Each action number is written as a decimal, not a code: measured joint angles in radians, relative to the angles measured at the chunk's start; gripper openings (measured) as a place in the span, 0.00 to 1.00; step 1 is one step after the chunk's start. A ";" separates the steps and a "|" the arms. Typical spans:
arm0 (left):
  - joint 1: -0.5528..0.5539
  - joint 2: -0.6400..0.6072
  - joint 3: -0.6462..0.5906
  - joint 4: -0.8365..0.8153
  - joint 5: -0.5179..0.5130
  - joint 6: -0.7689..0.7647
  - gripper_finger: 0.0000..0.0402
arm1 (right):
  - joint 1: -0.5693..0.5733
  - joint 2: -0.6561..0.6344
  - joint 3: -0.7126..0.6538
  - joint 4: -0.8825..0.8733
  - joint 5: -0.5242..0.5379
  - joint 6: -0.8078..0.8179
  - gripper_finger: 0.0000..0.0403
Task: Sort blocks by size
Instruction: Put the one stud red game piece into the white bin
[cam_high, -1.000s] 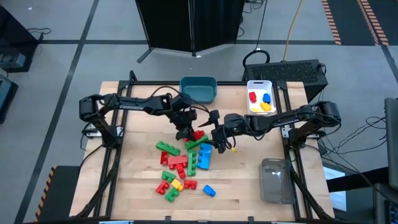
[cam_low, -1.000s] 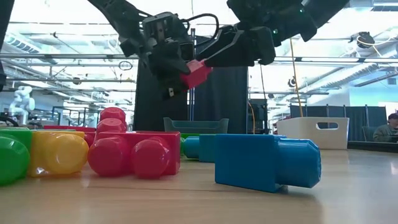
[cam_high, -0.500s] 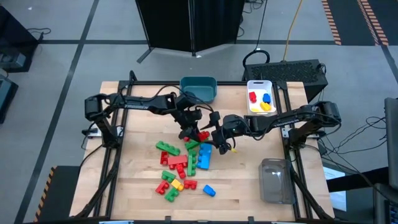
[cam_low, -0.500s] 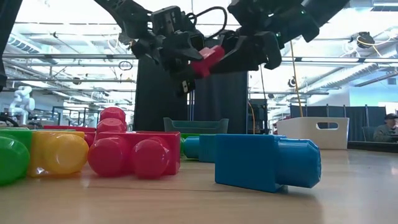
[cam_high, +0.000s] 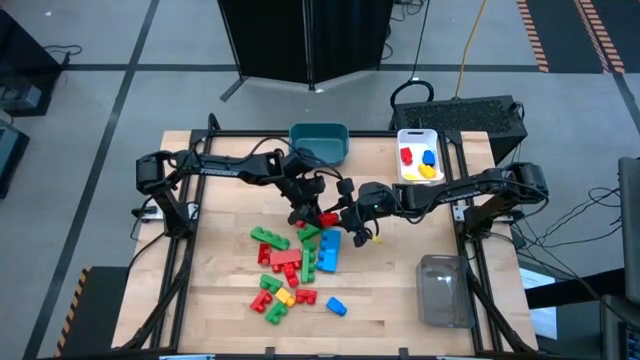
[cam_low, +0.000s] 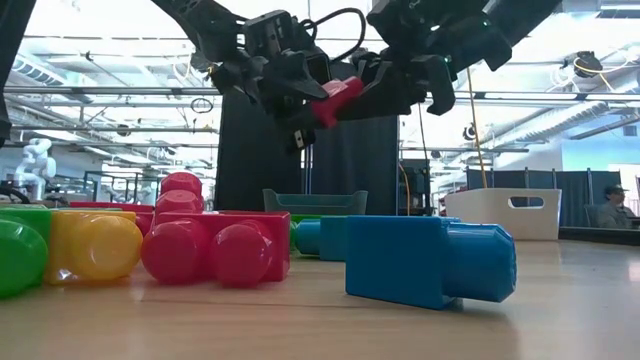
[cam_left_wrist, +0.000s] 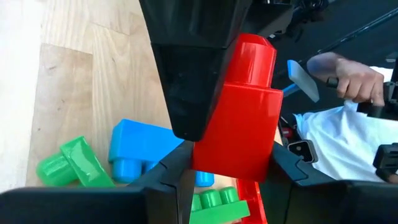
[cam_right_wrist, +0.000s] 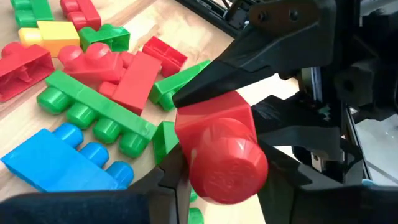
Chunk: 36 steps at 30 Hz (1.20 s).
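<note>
Pale wooden table (cam_high: 400, 300) carries, toward its near middle, a heap of red, green, blue and yellow studded plastic bricks (cam_high: 295, 265). At the far edge sits a teal bin (cam_high: 320, 142); a white bin (cam_high: 421, 160) stands at the far right, a clear bin (cam_high: 442, 290) near right. Above the heap's far end, the left gripper (cam_low: 305, 95) and right gripper (cam_low: 375, 88) meet, both clamped on one small red single-stud brick (cam_low: 335, 98) held in the air.
</note>
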 joint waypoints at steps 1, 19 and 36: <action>0.000 0.000 0.000 0.000 -0.001 0.006 0.31 | -0.001 0.000 0.000 0.000 0.000 0.003 0.30; 0.183 -0.103 0.001 -0.204 -0.085 0.113 0.43 | -0.170 -0.001 0.001 -0.008 -0.024 0.140 0.31; 0.230 -0.366 -0.229 -0.011 -0.284 0.215 0.44 | -0.387 0.049 0.003 0.070 -0.016 0.375 0.32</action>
